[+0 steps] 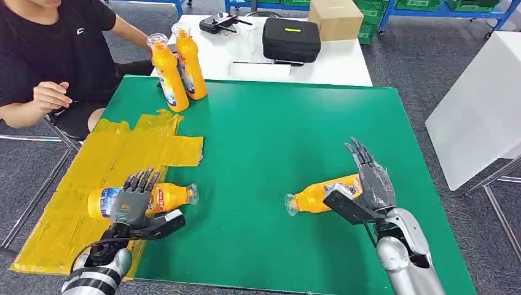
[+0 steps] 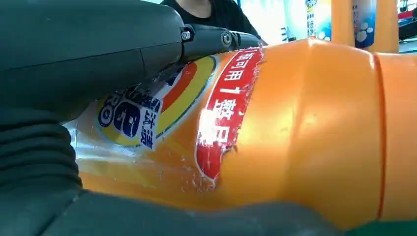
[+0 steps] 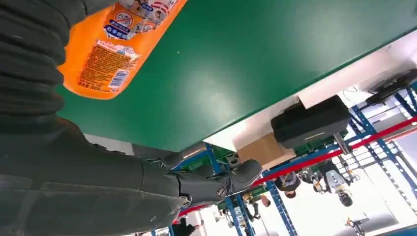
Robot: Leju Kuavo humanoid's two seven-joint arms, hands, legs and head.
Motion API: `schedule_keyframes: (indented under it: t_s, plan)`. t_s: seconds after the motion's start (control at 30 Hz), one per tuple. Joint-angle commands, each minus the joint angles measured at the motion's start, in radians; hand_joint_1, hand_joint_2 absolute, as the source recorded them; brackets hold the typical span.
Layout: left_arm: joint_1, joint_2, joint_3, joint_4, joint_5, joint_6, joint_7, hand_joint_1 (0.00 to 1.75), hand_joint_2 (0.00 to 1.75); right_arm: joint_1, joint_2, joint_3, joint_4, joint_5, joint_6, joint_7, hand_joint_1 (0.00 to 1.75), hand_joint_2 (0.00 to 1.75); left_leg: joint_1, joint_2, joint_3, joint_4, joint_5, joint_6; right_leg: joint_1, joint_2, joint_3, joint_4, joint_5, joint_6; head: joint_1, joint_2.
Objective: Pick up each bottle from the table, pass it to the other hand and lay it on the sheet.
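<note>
A: What is seen nearest the robot?

B: At the near left edge of the green table (image 1: 276,141), an orange bottle (image 1: 166,196) lies on its side, partly on the yellow sheet (image 1: 104,160). It is covered by the left hand (image 1: 132,203); whether it is gripped or merely rested on cannot be told.

A: And on the right?

B: A second orange bottle (image 1: 319,196) lies toward the near right, neck pointing left. The right hand (image 1: 368,181) is held just beside it, fingers spread, nothing grasped.

A: How should these be handled?

B: Light, smooth plastic is judged likely, with a glossy, peeling label (image 2: 216,113) that may slip. The wide body is best enclosed, not the neck.

A: Farther off?

B: Two upright bottles (image 1: 178,64) stand at the far left corner, beside a seated person (image 1: 55,55).
</note>
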Motion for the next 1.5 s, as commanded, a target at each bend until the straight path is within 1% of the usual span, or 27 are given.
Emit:
schedule_keyframes:
  t_s: [0.03,0.13,0.17,0.2,0.23,0.3,0.37,0.4,0.47,0.57,0.6,0.7,1.0,1.13,1.23,1.3,1.43,1.5]
  plan:
    - [0.128,-0.046,0.089,-0.160,0.315,-0.039,-0.209,0.00,0.00,-0.026,-0.005,0.029,0.048,0.001,0.006,-0.001,0.00,1.75,0.000,0.004,-0.001,0.000,0.000,0.000,0.000,0.004,-0.002,0.000,0.001,0.000,0.000,0.000]
    - [0.135,-0.045,0.089,-0.187,0.318,-0.056,-0.205,0.00,0.00,-0.026,-0.006,0.029,0.048,0.001,0.006,-0.001,0.00,1.75,0.001,0.006,-0.003,0.000,0.000,0.000,0.001,0.006,-0.005,-0.001,0.002,-0.001,0.000,0.000]
    - [0.135,-0.045,0.089,-0.187,0.318,-0.056,-0.205,0.00,0.00,-0.026,-0.006,0.029,0.048,0.001,0.006,-0.001,0.00,1.75,0.001,0.004,-0.002,0.000,0.000,0.000,0.000,0.004,-0.004,-0.001,0.001,0.000,0.000,0.000]
    - [0.148,-0.058,0.106,-0.222,0.394,-0.065,-0.257,0.00,0.00,-0.024,-0.004,0.027,0.046,0.001,0.006,0.000,0.00,1.75,0.001,0.005,-0.003,0.000,0.000,0.000,0.001,0.005,-0.005,-0.001,0.002,-0.001,0.000,0.000]
    - [0.160,-0.069,0.125,-0.272,0.476,-0.099,-0.301,0.00,0.00,-0.019,-0.003,0.024,0.041,0.001,0.005,0.001,0.00,1.75,0.001,0.003,-0.003,0.000,0.000,0.000,0.000,0.003,-0.005,-0.001,0.001,-0.001,0.000,0.000]
    - [0.185,-0.085,0.144,-0.384,0.551,-0.157,-0.323,0.00,0.00,-0.012,-0.001,0.020,0.031,0.002,0.002,0.003,0.00,1.75,0.002,0.003,-0.005,0.001,0.000,0.000,0.001,0.003,-0.016,0.000,0.002,-0.001,0.000,0.000]
    - [0.208,-0.112,0.159,-0.480,0.637,-0.220,-0.345,0.00,0.00,-0.006,0.004,0.016,0.022,0.007,0.000,0.008,0.00,1.75,0.002,0.004,-0.008,0.001,0.000,0.000,0.001,0.004,-0.019,0.000,0.002,-0.001,0.000,0.000]
    - [0.218,-0.121,0.162,-0.513,0.657,-0.231,-0.349,0.00,0.00,-0.004,0.005,0.017,0.021,0.013,0.000,0.012,0.00,1.75,0.001,0.003,-0.008,0.001,0.000,0.000,0.001,0.002,-0.017,0.000,0.001,0.000,0.000,0.000]
    - [0.232,-0.135,0.164,-0.559,0.674,-0.237,-0.345,0.00,0.00,-0.003,0.004,0.020,0.029,0.039,0.001,0.029,0.00,1.75,0.002,0.002,-0.009,0.002,0.000,0.000,0.001,0.002,-0.020,0.000,0.000,0.000,0.000,0.000]
    - [0.239,-0.139,0.157,-0.578,0.662,-0.226,-0.337,0.00,0.00,-0.003,0.004,0.022,0.038,0.048,-0.001,0.034,0.00,1.75,0.003,0.003,-0.012,0.002,-0.001,0.000,0.001,0.003,-0.019,-0.001,0.001,0.000,0.000,0.000]
    - [0.239,-0.139,0.157,-0.578,0.662,-0.226,-0.337,0.00,0.00,-0.003,0.004,0.022,0.038,0.048,-0.001,0.034,0.00,1.75,0.002,0.003,-0.014,0.002,0.000,0.000,0.001,0.002,-0.015,0.000,0.001,0.000,0.000,0.000]
    - [0.239,-0.136,0.158,-0.571,0.664,-0.228,-0.339,0.00,0.00,-0.004,0.004,0.021,0.039,0.049,-0.001,0.034,0.00,1.75,0.002,0.003,-0.013,0.002,0.000,0.000,0.001,0.003,-0.014,-0.001,0.001,0.000,0.000,0.000]
    - [0.239,-0.136,0.158,-0.571,0.664,-0.228,-0.339,0.00,0.00,-0.004,0.004,0.021,0.039,0.049,-0.001,0.034,0.00,1.75,0.002,0.002,-0.014,0.001,0.001,0.000,0.000,0.002,-0.016,0.000,0.002,0.001,0.000,0.000]
    - [0.247,-0.154,0.157,-0.609,0.690,-0.226,-0.347,0.00,0.00,-0.008,-0.018,0.025,0.063,0.105,-0.008,0.060,0.00,1.75,0.002,0.002,-0.014,0.001,0.001,0.000,0.001,0.002,-0.016,0.000,0.002,0.001,0.000,0.000]
    - [0.245,-0.158,0.142,-0.633,0.737,-0.266,-0.353,0.00,0.00,-0.059,-0.065,0.036,0.161,0.155,0.029,0.102,0.00,1.75,0.003,0.002,-0.015,0.002,0.001,0.000,0.001,0.002,-0.016,-0.001,0.002,0.001,0.000,0.000]
    - [0.236,-0.159,0.124,-0.631,0.740,-0.268,-0.354,0.00,0.00,-0.121,-0.090,0.037,0.271,0.177,0.047,0.118,0.00,1.75,0.002,0.002,-0.014,0.001,0.001,0.001,0.001,0.002,-0.016,-0.001,0.002,0.001,0.000,0.000]
    - [0.215,-0.156,0.083,-0.614,0.735,-0.262,-0.351,0.00,0.00,-0.220,-0.111,0.040,0.432,0.210,0.067,0.125,0.00,1.75,0.002,0.003,-0.015,0.001,0.001,0.001,0.000,0.003,-0.016,0.000,0.003,0.001,0.000,0.000]
    - [0.208,-0.154,0.072,-0.607,0.735,-0.263,-0.352,0.00,0.00,-0.247,-0.111,0.051,0.475,0.224,0.073,0.124,0.00,1.75,0.002,0.003,-0.016,0.002,0.003,0.000,0.001,0.003,-0.017,-0.001,0.005,0.002,0.000,0.000]
